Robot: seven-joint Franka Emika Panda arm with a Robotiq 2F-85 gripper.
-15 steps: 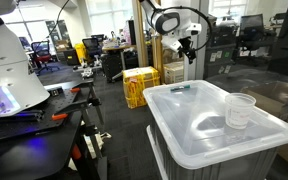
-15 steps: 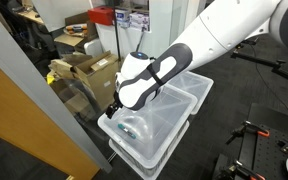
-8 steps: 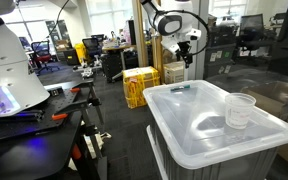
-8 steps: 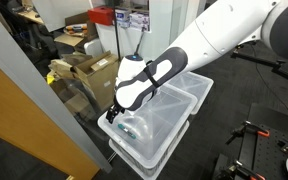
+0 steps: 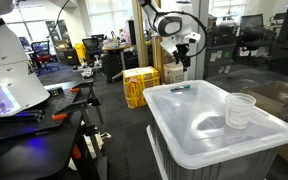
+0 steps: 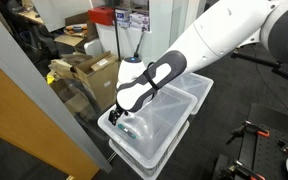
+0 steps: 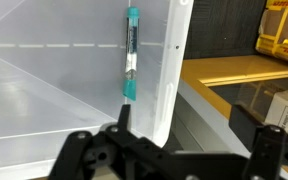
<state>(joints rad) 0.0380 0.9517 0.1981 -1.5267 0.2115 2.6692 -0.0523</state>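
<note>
The white arm (image 6: 219, 40) reaches down over one end of a clear plastic bin (image 5: 199, 150). The bin's lid (image 5: 209, 125) has a raised rim all round, and a second bin of the same kind sits under it in an exterior view.

Yellow crates (image 5: 140, 86) stand on the floor beyond the bin's far end. In the wrist view one of them shows red lettering at the top right corner, reading DHL.

A clear cup (image 5: 241, 110) stands upright on the lid near the end closest to that camera. It bears no label that can be made out.

The fingers (image 7: 84, 155) are spread wide and hold nothing. They hang above the far end of the lid, over the pen and not touching it.

The pen (image 7: 131, 55) is slim, with teal ends and a pale middle band whose print is too small to read. It lies flat on the lid, parallel to the rim and just inside it, at the far end in an exterior view (image 5: 180, 88). It is well apart from the cup, with a broad stretch of lid between them. Past the rim beside the pen, the bin's side drops away to the floor.
</note>
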